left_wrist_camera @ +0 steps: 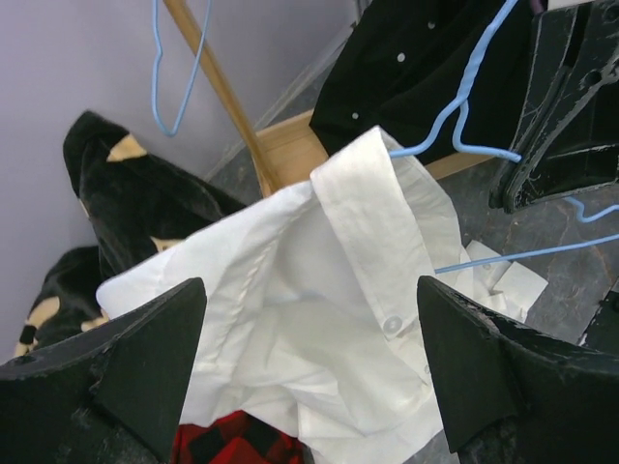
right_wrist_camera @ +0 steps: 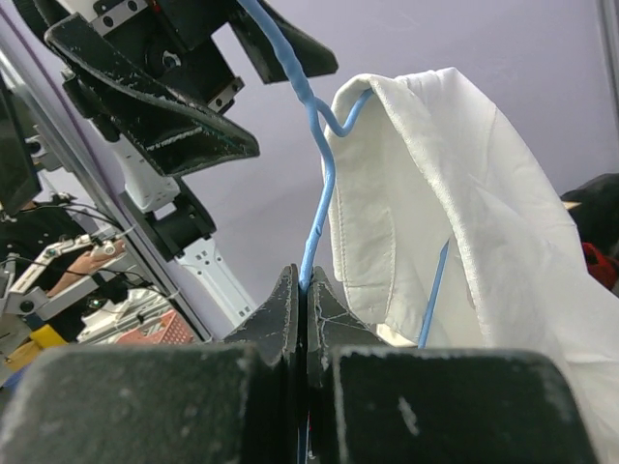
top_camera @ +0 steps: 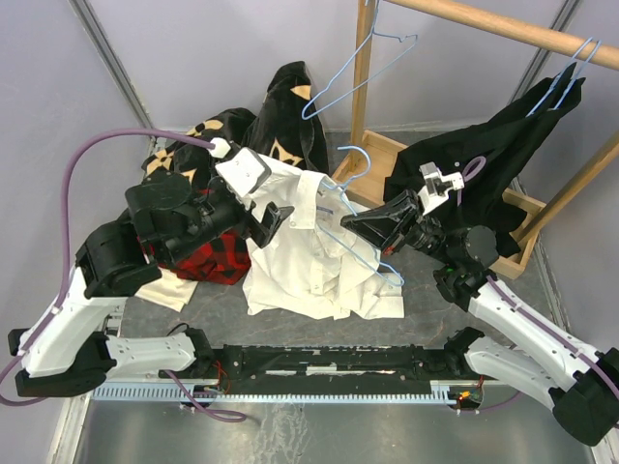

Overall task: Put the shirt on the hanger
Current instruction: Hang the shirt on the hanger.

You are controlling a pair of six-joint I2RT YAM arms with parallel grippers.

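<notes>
The white shirt point(top_camera: 309, 246) lies crumpled in the middle of the table, its collar end lifted. The light-blue hanger point(top_camera: 377, 261) runs through the collar, with its hook rising above the cloth. My right gripper point(top_camera: 345, 220) is shut on the hanger wire point(right_wrist_camera: 314, 203) just below the twisted neck, and the shirt point(right_wrist_camera: 455, 193) drapes over one hanger arm beside it. My left gripper point(top_camera: 279, 220) stands wide open just off the shirt's left side. In the left wrist view the shirt point(left_wrist_camera: 319, 290) fills the gap between the fingers point(left_wrist_camera: 145, 358), which do not touch it.
A red-and-black plaid shirt point(top_camera: 208, 256) lies under the left arm. A black garment with tan marks point(top_camera: 280, 106) is heaped behind it. A wooden rack point(top_camera: 484, 24) at the back right carries a spare blue hanger point(top_camera: 348, 77) and a hung black garment point(top_camera: 493, 155).
</notes>
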